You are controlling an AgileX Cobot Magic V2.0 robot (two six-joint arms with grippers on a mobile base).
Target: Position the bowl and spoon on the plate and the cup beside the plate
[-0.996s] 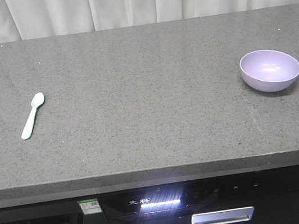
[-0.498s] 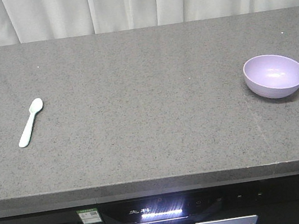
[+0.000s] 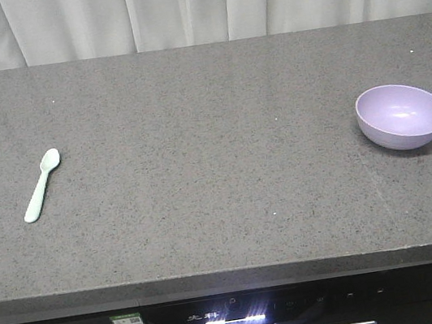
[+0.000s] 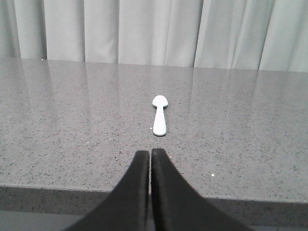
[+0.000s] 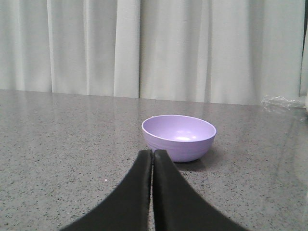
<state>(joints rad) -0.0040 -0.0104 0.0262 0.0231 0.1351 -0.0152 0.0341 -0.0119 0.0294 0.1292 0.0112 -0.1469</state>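
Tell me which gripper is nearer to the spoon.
Left. The left gripper sits just before the spoon, not touching; the right gripper faces the bowl, far across the counter.

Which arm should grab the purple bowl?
The right one. The right gripper points straight at the bowl just ahead of it, while the left gripper faces the spoon on the other side.

Grey speckled countertop (image 3: 211, 130); pale curtain (image 3: 191, 5) behind; black appliance (image 3: 346, 306) below front edge, panel lit.
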